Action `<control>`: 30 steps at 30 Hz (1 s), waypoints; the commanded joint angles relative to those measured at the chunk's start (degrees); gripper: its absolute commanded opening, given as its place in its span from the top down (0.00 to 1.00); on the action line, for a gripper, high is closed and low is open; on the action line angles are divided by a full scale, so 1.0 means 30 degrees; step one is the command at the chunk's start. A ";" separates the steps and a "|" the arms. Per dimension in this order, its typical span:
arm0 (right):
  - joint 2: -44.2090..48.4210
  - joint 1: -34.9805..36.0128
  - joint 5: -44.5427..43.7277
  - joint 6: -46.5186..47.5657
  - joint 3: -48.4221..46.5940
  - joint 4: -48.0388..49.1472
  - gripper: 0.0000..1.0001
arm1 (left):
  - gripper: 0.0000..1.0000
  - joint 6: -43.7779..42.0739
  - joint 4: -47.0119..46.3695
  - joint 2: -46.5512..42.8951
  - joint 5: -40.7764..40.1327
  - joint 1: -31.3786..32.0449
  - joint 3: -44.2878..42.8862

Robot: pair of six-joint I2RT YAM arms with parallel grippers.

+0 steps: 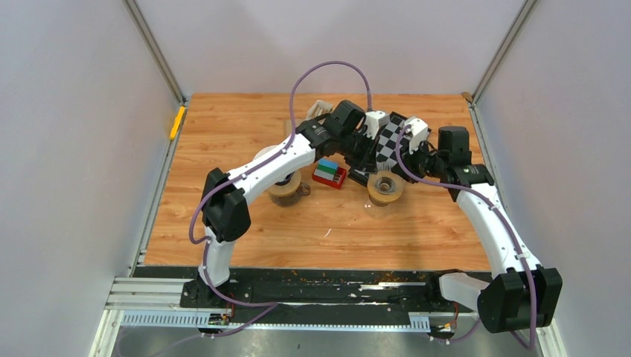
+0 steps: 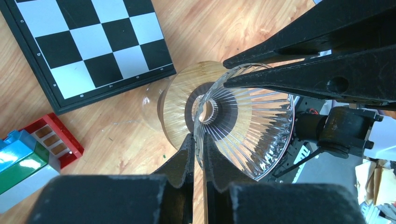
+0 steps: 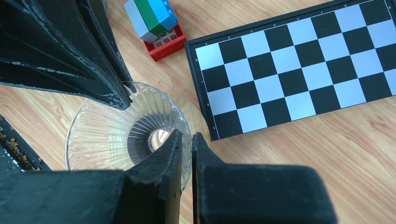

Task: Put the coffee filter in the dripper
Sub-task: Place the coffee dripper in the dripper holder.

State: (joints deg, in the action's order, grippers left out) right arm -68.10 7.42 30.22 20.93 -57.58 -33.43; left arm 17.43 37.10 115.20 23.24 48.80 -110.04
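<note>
Pinching dripper rim, L claw, R claw, separate spots

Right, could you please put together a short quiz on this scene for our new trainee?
1. True or false: a paper filter already sits inside the glass dripper.
2. How do the left gripper and the right gripper stand? A: both shut on the dripper's rim. B: both wide open above it. C: one shut on the rim, the other well clear of it.
3. Fill in: the brick stack lying near the dripper has a ____ base.
Key: 1 false, the ribbed cone shows no filter; 2 A; 3 red.
</note>
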 commanded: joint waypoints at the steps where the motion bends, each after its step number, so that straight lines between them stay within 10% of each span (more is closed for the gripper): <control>1: -0.1325 0.0333 -0.1489 0.1268 0.1040 -0.3627 0.92 | 0.88 -0.1669 0.3045 0.2001 -0.0878 0.0983 -0.0029; 30: -0.0919 0.0163 -0.1869 0.0733 -0.5350 -0.6442 0.45 | 0.41 -0.2071 0.4462 0.0869 0.1190 -0.1758 -0.5185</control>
State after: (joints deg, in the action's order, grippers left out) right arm -71.66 8.08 25.52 22.59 -69.82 -51.70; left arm 12.49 50.33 120.11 25.02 45.52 -122.69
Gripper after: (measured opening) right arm 0.506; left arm 0.569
